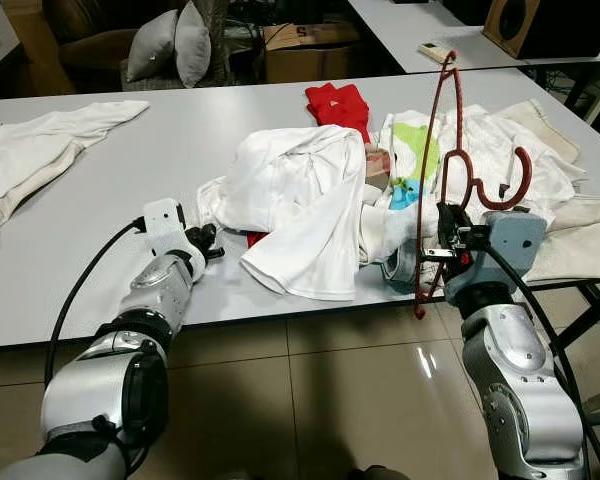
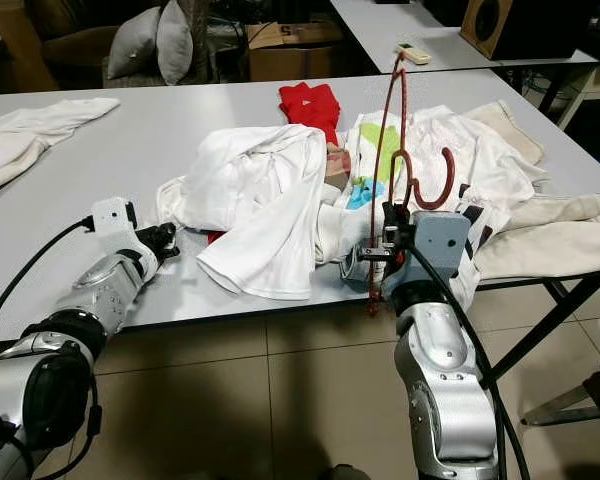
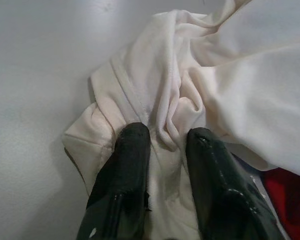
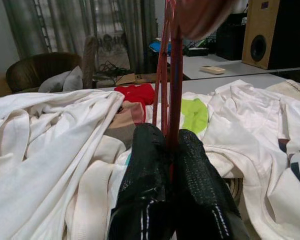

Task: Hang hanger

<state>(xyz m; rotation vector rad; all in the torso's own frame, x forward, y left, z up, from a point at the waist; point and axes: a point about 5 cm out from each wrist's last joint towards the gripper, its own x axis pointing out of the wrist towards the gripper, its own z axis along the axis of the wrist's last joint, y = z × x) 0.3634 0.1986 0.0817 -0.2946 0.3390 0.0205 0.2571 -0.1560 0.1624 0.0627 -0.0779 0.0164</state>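
A thin red hanger (image 1: pixel 436 150) stands upright at the table's front right, its hook (image 1: pixel 502 188) curling to the right. My right gripper (image 1: pixel 432 250) is shut on the hanger's wire; the right wrist view has the fingers (image 4: pixel 146 165) pressed together around the hanger (image 4: pixel 174 75). A heap of white shirts (image 1: pixel 300 195) lies mid-table. My left gripper (image 1: pixel 210 245) rests at the heap's left edge, open, with a fold of the white shirt (image 3: pixel 165 110) lying loose between its fingertips (image 3: pixel 132 137).
The grey table (image 1: pixel 130 290) also holds a red garment (image 1: pixel 338 103), a green-printed shirt (image 1: pixel 415 150), more white clothes at right and one white garment (image 1: pixel 30 150) far left. Behind stand cushions (image 1: pixel 175 45), a cardboard box (image 1: pixel 310 50), and a second table with a speaker (image 1: pixel 540 25).
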